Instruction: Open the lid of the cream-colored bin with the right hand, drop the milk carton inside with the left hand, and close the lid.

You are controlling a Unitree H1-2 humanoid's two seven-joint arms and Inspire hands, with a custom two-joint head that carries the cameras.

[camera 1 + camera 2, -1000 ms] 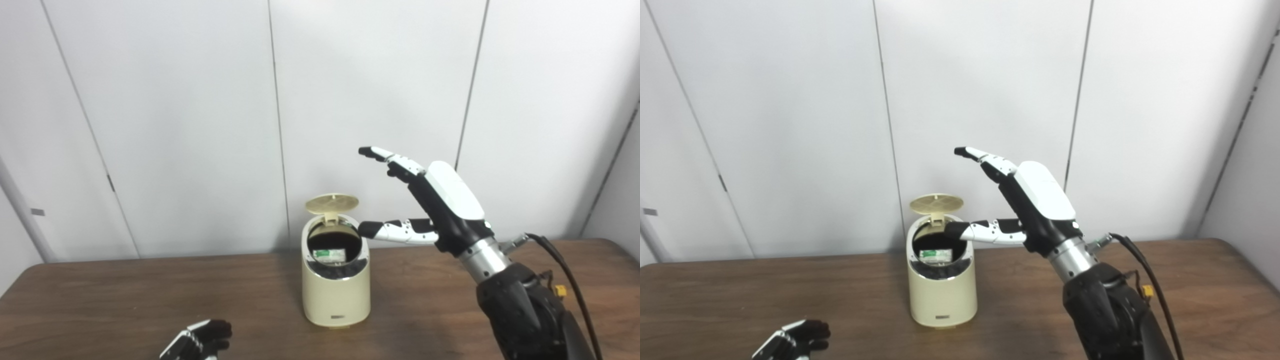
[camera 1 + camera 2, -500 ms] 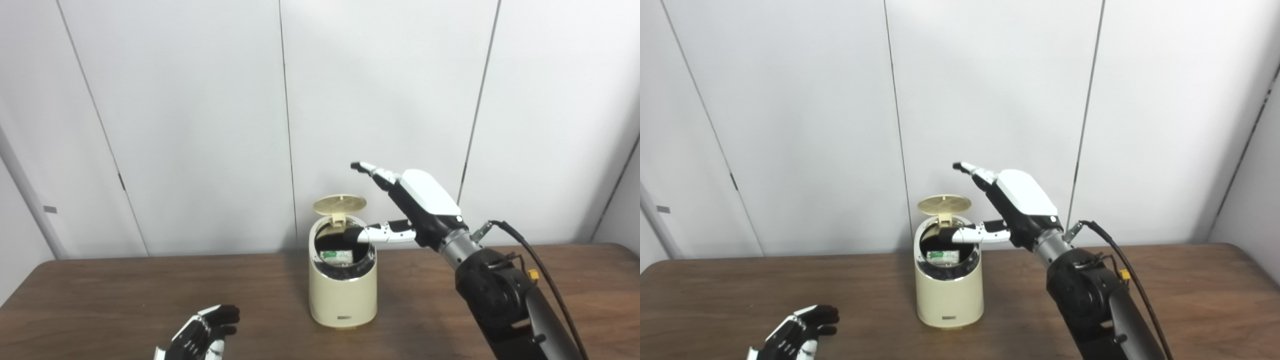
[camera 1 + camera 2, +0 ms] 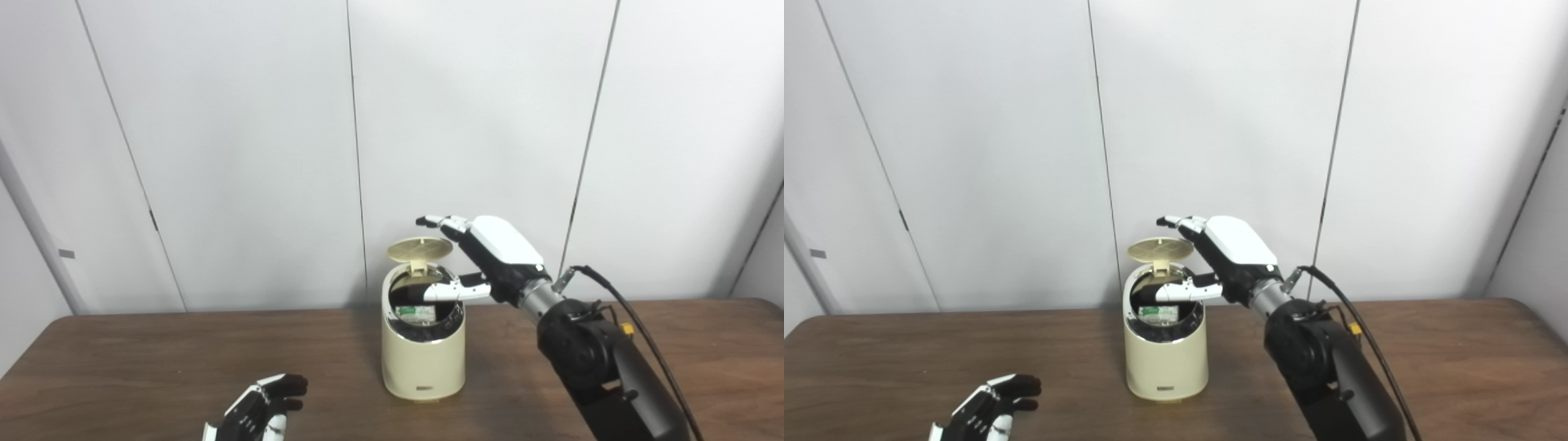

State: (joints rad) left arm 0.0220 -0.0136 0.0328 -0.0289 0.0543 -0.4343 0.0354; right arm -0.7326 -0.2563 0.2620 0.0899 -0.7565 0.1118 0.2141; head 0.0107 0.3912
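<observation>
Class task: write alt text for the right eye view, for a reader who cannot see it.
A cream bin stands on a brown table with its lid up and a milk carton inside. The right robot hand, open, reaches over the lid; the left robot hand rests low, empty.

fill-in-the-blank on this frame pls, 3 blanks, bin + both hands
1. The lid of the cream bin is ___.
2. The milk carton lies ___ the bin.
3. The right hand reaches over the bin; the left hand holds ___.

Missing words: open; inside; nothing
</observation>
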